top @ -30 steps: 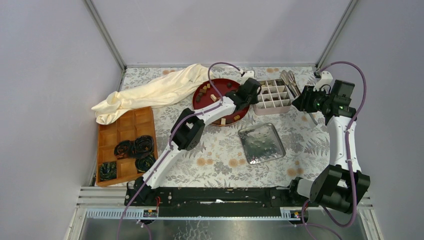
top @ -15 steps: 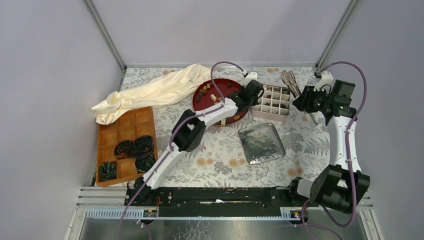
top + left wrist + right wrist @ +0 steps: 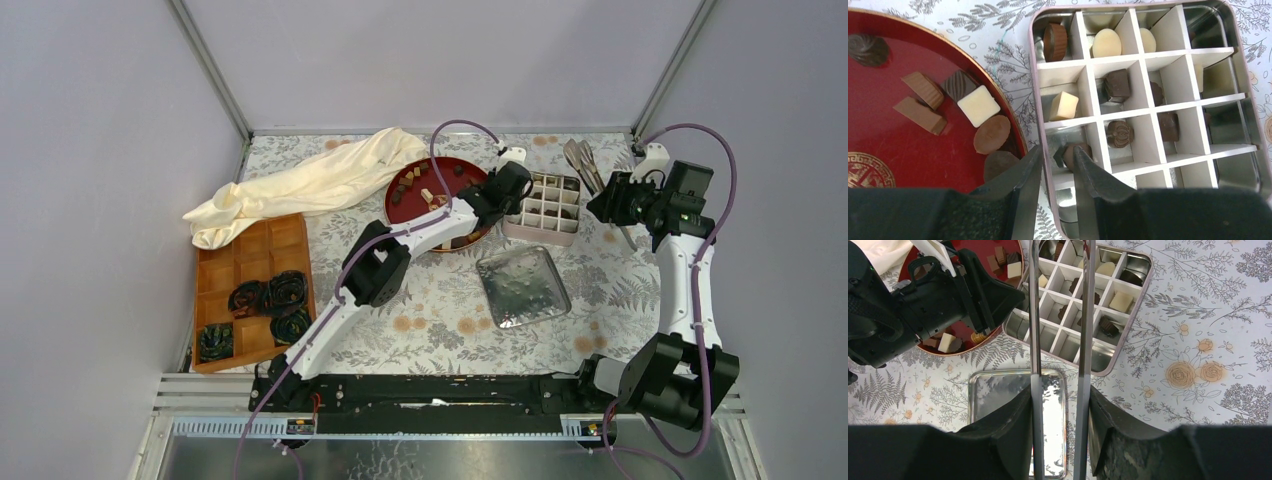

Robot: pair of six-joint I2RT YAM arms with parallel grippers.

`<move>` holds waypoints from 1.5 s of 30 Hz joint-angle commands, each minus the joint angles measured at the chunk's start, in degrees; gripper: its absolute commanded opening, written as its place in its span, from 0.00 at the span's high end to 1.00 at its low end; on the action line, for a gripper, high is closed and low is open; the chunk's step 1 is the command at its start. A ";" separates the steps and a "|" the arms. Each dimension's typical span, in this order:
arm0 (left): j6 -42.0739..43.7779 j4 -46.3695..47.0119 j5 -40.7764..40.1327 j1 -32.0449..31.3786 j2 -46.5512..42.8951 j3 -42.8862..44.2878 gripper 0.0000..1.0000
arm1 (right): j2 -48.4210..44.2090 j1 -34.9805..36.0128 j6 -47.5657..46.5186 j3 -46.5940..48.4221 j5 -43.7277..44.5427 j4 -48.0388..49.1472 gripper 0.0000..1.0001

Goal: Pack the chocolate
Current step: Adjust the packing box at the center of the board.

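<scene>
Surface (image 3: 450, 320), floral print; contents listed from left edge to right edge

1. Wooden tray (image 3: 215, 275), divided into squares, set against the left edge toward the near side. Dark coiled rings (image 3: 270, 293) lie in several of its compartments

2. Cream cloth (image 3: 310, 180), bunched, stretching from the left edge toward the far edge. Its right end reaches the rim of the red plate

3. Red plate (image 3: 878, 125), round with a gold rim, near the middle of the far edge. Loose chocolate (image 3: 978, 105) lies on it: tan, dark brown and cream-white pieces in cube, oval and round shapes

4. Left fingers (image 3: 1032, 165), held over the corner of the tin that lies nearest the plate. They are slightly spread with the tin's rim between them. One dark piece lies in the corner compartment just beyond the tips

5. Tin (image 3: 1255, 125), rectangular, silver, with white card dividers, just right of the plate. More chocolate sits in its compartments, one piece to a cell: brown, dark and cream

6. Metal lid (image 3: 522, 287), lying flat on the near side of the tin, apart from it

7. Tongs (image 3: 1083, 315), metal, with two long arms reaching out above the tin

8. Right fingers (image 3: 1020, 410), toward the far-right corner, pinching the tongs from either side
</scene>
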 commanded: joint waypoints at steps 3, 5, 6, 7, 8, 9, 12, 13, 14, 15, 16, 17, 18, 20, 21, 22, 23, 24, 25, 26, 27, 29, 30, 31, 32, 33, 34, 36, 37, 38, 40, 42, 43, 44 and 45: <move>4.77 -1.18 -1.08 -0.14 1.91 3.98 0.64 | -2.50 -0.55 -0.51 0.47 -1.76 2.84 0.56; 5.17 -1.23 -0.83 -0.15 2.40 4.18 0.65 | -2.52 -0.55 -0.53 0.43 -1.79 2.84 0.55; 5.17 -1.30 -0.61 -0.11 2.66 4.36 0.65 | -2.52 -0.55 -0.47 0.43 -1.76 2.85 0.56; 5.18 -1.52 -0.38 -0.14 3.11 4.68 0.66 | -2.45 -0.63 -0.47 0.43 -1.81 2.85 0.56; 5.06 -1.96 -0.20 -0.13 3.55 5.26 0.67 | -2.49 -0.64 -0.46 0.43 -1.84 2.85 0.56; 5.01 -2.41 -0.20 -0.15 3.95 5.95 0.68 | -2.44 -0.64 -0.48 0.43 -1.90 2.82 0.55; 5.12 -3.01 -0.36 -0.15 4.87 7.01 0.69 | -2.44 -0.73 -0.38 0.43 -1.96 2.84 0.56; 5.21 -3.02 -0.41 -0.14 5.05 7.17 0.70 | -2.43 -0.73 -0.40 0.38 -1.99 2.85 0.56; 5.26 -3.08 -0.54 -0.15 5.09 7.28 0.71 | -2.43 -0.73 -0.39 0.42 -1.99 2.85 0.56; 5.33 -3.04 -0.63 -0.15 5.20 7.33 0.72 | -2.41 -0.73 -0.42 0.42 -2.02 2.87 0.56; 5.43 -3.02 -0.75 -0.14 5.23 7.50 0.73 | -2.43 -0.73 -0.44 0.43 -2.04 2.87 0.55; 5.52 -3.00 -0.72 -0.15 5.30 7.61 0.74 | -2.43 -0.73 -0.37 0.43 -2.03 2.89 0.56; 5.65 -3.05 -0.74 -0.09 5.42 7.73 0.75 | -2.43 -0.77 -0.32 0.43 -2.07 2.86 0.55; 5.94 -3.04 -0.73 -0.14 5.54 8.21 0.78 | -2.43 -0.76 -0.36 0.43 -2.11 2.91 0.56; 6.12 -2.98 -0.83 -0.14 5.59 8.53 0.82 | -2.43 -0.81 -0.31 0.43 -2.15 2.86 0.56; 6.20 -3.01 -1.04 -0.15 5.59 8.80 0.86 | -2.51 -0.82 -0.31 0.43 -2.25 2.85 0.55; 6.30 -2.97 -1.22 -0.15 5.63 9.07 0.90 | -2.51 -0.82 -0.30 0.43 -2.21 2.91 0.56; 6.36 -2.70 -1.56 -0.23 5.54 9.14 0.94 | -2.52 -0.82 -0.29 0.43 -2.20 2.93 0.56; 6.40 -2.41 -1.91 -0.23 5.30 9.04 0.99 | -2.52 -0.82 -0.29 0.43 -2.28 2.88 0.56; 6.32 -1.97 -2.32 -0.21 4.91 8.95 1.00 | -2.60 -0.86 -0.29 0.43 -2.29 2.87 0.56; 6.36 -1.36 -2.72 -0.23 4.41 8.52 1.00 | -2.60 -0.90 -0.29 0.43 -2.33 2.87 0.55; 6.44 0.64 -3.84 -0.32 3.16 7.25 1.00 | -2.65 -0.95 -0.34 0.43 -2.46 2.85 0.56; 6.55 1.77 -4.18 -0.45 2.43 6.11 1.00 | -2.69 -0.99 -0.25 0.43 -2.63 2.85 0.56; 6.72 2.99 -4.60 -0.62 1.63 5.17 1.00 | -2.69 -1.04 -0.20 0.43 -2.68 2.85 0.56; 6.94 4.15 -5.05 -0.66 0.73 4.07 1.00 | -2.69 -1.07 -0.20 0.47 -2.83 2.85 0.56; 7.08 5.54 -5.49 -0.74 -0.19 2.97 1.00 | -2.76 -1.16 -0.12 0.50 -3.00 2.85 0.56; 7.11 6.77 -6.03 -0.79 -1.20 1.65 1.00 | -2.78 -1.19 0.01 0.51 -3.21 2.78 0.55; 7.12 10.00 -7.04 -0.85 -3.57 -1.67 1.00 | -2.95 -1.33 0.25 0.51 -3.69 2.71 0.56; 7.11 11.84 -7.52 -0.85 -4.94 -3.73 1.00 | -3.03 -1.36 0.36 0.51 -3.99 2.75 0.56; 7.11 13.99 -7.78 -0.85 -6.38 -5.75 1.00 | -3.12 -1.49 0.47 0.58 -4.30 2.76 0.55; 7.11 19.15 -8.35 -0.84 -9.63 -10.32 1.00 | -3.43 -1.67 0.87 0.60 -4.88 2.76 0.56; 7.29 23.15 -8.35 -0.85 -12.64 -14.45 1.00 | -3.84 -1.85 1.24 0.69 -5.61 2.84 0.56; 7.36 24.68 -8.31 -0.82 -13.85 -16.09 1.00 | -4.07 -1.95 1.47 0.64 -5.89 2.91 0.56; 7.44 25.75 -8.14 -0.84 -15.11 -17.64 1.00 | -4.28 -2.08 1.66 0.67 -6.16 3.00 0.56; 7.58 26.74 -7.92 -0.83 -16.25 -18.97 1.00 | -4.50 -2.26 1.83 0.69 -6.44 3.02 0.56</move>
